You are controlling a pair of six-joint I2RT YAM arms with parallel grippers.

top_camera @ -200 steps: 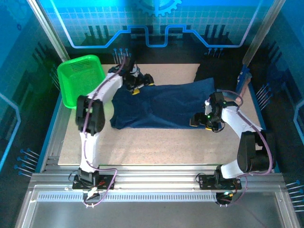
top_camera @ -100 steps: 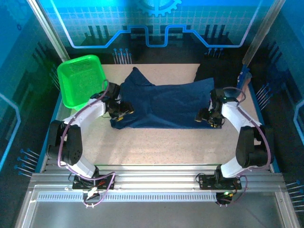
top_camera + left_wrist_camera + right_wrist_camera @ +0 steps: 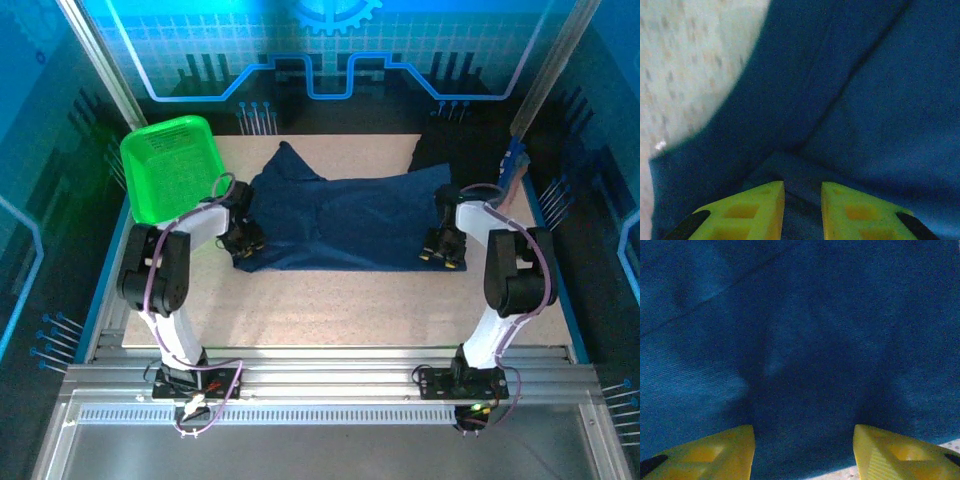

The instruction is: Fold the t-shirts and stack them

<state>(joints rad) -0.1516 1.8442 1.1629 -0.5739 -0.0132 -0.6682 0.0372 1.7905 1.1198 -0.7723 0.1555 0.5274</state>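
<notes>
Now left pincer [image 3: 802,187] is partly open over the navy t-shirt [image 3: 350,215] (green basket [image 3: 170,170] beside), right pincer [image 3: 804,430] gapes over it

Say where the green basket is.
In the top view, the green basket sits at the far left, left of the navy shirt and beyond the left gripper.

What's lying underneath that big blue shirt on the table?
The navy t-shirt lies spread on the speckled table, which shows around its edges. A darker cloth sits by its far right corner. Whether anything else lies beneath cannot be seen, because the fabric covers it.
</notes>
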